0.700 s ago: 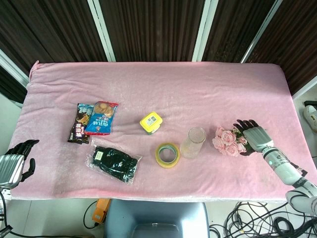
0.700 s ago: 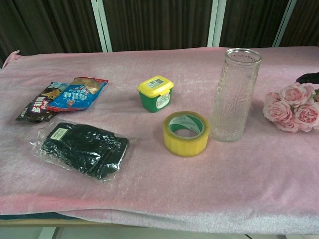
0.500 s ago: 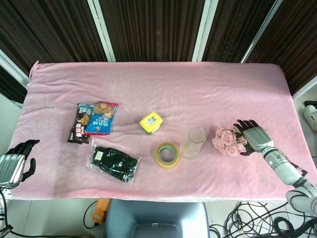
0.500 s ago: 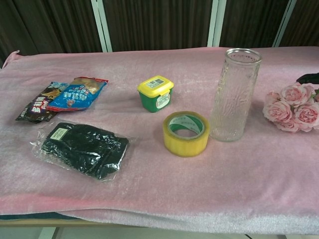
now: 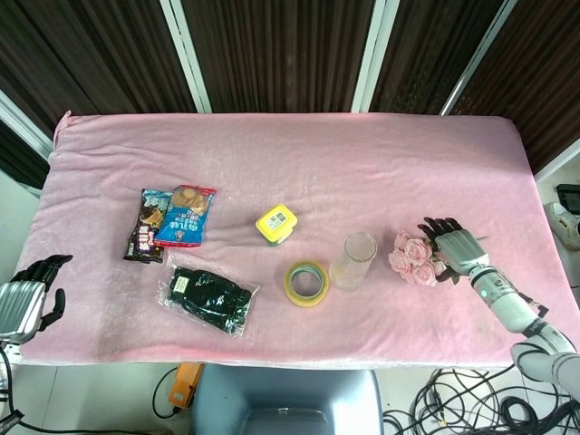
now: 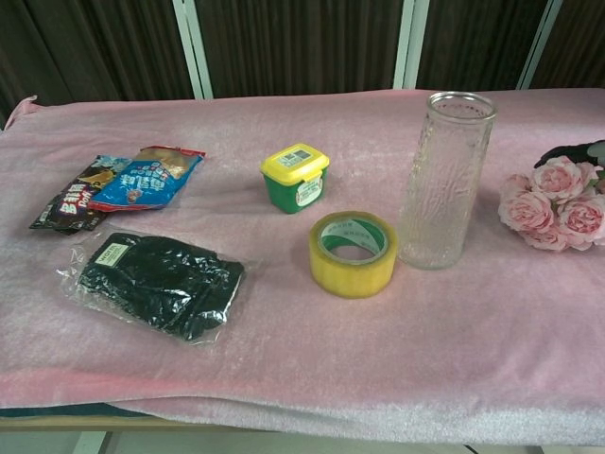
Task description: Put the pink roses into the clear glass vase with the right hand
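Observation:
A bunch of pink roses (image 5: 412,260) (image 6: 556,203) lies on the pink tablecloth, right of the clear glass vase (image 5: 353,260) (image 6: 445,180), which stands upright and empty. My right hand (image 5: 451,245) hovers over the right side of the blooms with its fingers spread, its dark fingertips (image 6: 575,151) showing just behind the flowers in the chest view. I cannot tell if it touches the flowers. My left hand (image 5: 25,299) hangs off the table's left front corner, fingers apart, holding nothing.
A yellow tape roll (image 5: 306,283) sits just left of the vase. A yellow-lidded green tub (image 5: 276,224), a black item in a clear bag (image 5: 210,297) and two snack packets (image 5: 172,220) lie further left. The table's right edge is near the right arm.
My right hand has shifted a little left and toward the far side, further over the roses. The roses, vase and left hand have not moved.

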